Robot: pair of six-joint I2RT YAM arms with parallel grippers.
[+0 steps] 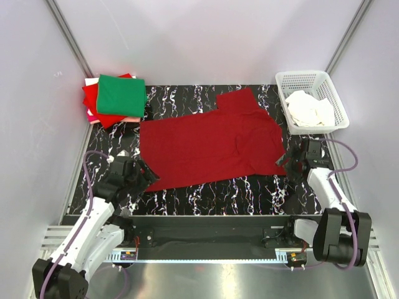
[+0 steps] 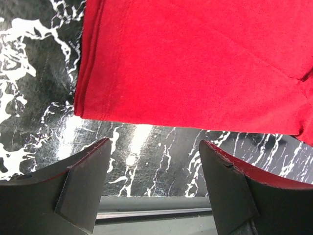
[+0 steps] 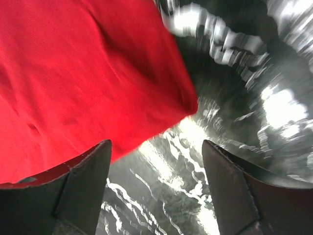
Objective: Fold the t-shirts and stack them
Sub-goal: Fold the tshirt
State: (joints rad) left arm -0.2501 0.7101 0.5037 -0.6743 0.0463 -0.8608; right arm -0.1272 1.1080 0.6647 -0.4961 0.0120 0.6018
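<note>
Starting at the far left corner, the folded stack of t-shirts [image 1: 112, 99] sits with a green cloth shirt [image 1: 121, 94] on top of a bright red one and a sliver of pale pink beneath, well apart from both arms and at little risk. Nearer, the left gripper [image 2: 154, 143] hovers wide and empty, just short of the near left corner of the dark crimson cloth t-shirt [image 1: 209, 146], which lies spread almost flat across the middle of the black, white-veined marbled worktop [image 1: 218, 190]. The trouble probably starts here. The hem looks doubled, so a shallow pinch may catch only the upper layer and drag the fold askew. Too low an approach could scrape the worktop and bunch the cloth instead of gripping it. Farther right, the right gripper [image 3: 156, 143], likewise spread wide with nothing between its fingers, hangs by the shirt's near right corner. That wrist view is smeared, so how close it is cannot be told. If one side lifts without the other, the cloth will likely twist. The white plastic lattice basket [image 1: 341, 112] stands near enough for a swinging arm to nudge.
</note>
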